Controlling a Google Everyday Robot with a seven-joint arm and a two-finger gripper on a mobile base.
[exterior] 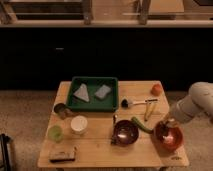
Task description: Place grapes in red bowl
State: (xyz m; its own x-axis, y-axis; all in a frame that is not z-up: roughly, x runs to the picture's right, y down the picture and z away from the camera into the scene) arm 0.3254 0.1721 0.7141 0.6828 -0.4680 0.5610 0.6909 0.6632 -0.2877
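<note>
The red bowl (169,137) stands at the front right corner of the wooden table (100,150). My gripper (167,125) hangs right over the bowl's far rim, on the end of the white arm (196,103) that comes in from the right. I cannot make out the dark grapes; they may be hidden at the gripper or inside the bowl.
A dark maroon bowl (125,133) sits left of the red bowl, with a long green vegetable (141,125) between them. Behind are a brush (135,103), an orange fruit (156,89) and a green tray (93,102). At left are a white cup (78,124), green cup (55,133) and can (61,110).
</note>
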